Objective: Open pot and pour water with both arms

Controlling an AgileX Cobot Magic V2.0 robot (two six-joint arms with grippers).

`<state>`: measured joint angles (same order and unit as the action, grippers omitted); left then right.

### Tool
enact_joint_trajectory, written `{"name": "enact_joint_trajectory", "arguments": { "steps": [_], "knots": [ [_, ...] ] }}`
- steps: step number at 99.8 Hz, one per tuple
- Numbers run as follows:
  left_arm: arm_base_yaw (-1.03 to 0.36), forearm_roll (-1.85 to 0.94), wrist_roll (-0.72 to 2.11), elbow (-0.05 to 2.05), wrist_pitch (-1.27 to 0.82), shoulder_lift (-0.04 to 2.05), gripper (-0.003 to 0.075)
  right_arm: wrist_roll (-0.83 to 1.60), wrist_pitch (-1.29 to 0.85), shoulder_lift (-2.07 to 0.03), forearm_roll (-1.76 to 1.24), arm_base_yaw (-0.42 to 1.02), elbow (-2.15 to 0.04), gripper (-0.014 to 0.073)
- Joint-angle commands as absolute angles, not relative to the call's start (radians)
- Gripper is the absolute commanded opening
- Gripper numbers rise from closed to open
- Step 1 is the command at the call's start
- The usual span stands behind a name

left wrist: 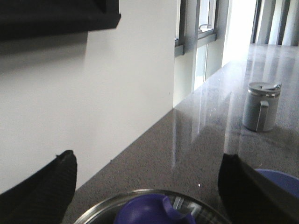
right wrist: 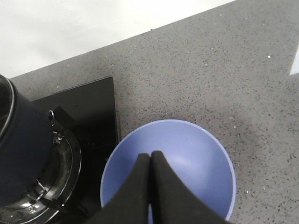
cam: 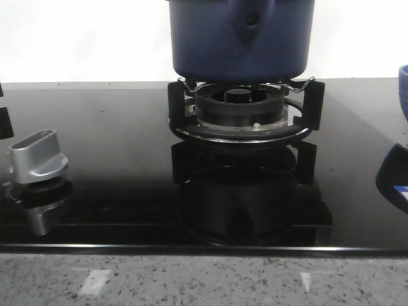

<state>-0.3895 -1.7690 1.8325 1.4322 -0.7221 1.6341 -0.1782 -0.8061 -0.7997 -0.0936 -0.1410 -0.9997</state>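
A: Containers?

B: Three are counted. The navy pot (cam: 239,38) is seated on the wire supports of the gas burner (cam: 241,109), at the back centre of the black glass hob (cam: 115,159). A glass lid (left wrist: 93,212) with a blue knob (left wrist: 149,210) is seen on it from the left wrist view. Contents cannot be told.

A: The others?

B: A light blue bowl (right wrist: 196,154) is placed on the grey speckled counter (right wrist: 224,70), just beside the hob's right edge. Its inside is seen as bare blue; no water can be made out. A grey lidded mug (left wrist: 260,106) is stood upright further along the counter, well apart from the pot. Its lid is closed, so contents are hidden.

A: Grippers?

B: Left gripper (left wrist: 149,191) is spread wide, one finger on each side of the lid knob, nothing held. Contact with the lid cannot be told. Right gripper (right wrist: 150,186) is closed, fingertips pressed together, nothing between them, positioned over the bowl.

A: Surface, room?

B: Glossy hob, with the burner and the pot mirrored in it. One silver control knob (cam: 38,156) is seen at the front left. A white wall (left wrist: 93,93) is run along the back of the counter, with windows (left wrist: 201,42) further down. A dark overhang (left wrist: 56,16) is mounted above.

A: Counts?

B: One pot, one lid, one bowl, one mug, one burner, one knob, two grippers.
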Motion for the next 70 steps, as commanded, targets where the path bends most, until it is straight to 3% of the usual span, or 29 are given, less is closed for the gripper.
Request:
{"name": "enact_joint_trajectory", "arguments": {
  "steps": [1, 13, 31, 54, 70],
  "knots": [
    [-0.363, -1.796, 1.758, 1.453, -0.741, 1.53, 0.0515, -0.134, -0.737, -0.794, -0.093, -0.136, -1.032, -0.0067],
    [-0.301, -1.761, 1.665, 1.364, -0.741, 1.412, 0.036, -0.075, -0.718, -0.765, -0.091, -0.104, -1.001, -0.0067],
    [-0.177, -1.761, 1.658, 1.098, -0.642, 1.143, 0.0198, 0.029, -0.635, -0.645, -0.091, -0.058, -0.854, -0.0067],
    [-0.192, -1.743, 1.674, 0.722, -0.319, 0.837, 0.0071, 0.031, -0.428, -0.374, -0.1, -0.033, -0.598, -0.0069],
    [-0.208, -1.743, 1.674, 0.544, -0.298, 0.69, -0.0006, 0.038, -0.337, -0.185, -0.1, -0.033, -0.478, -0.007]
  ]
}}
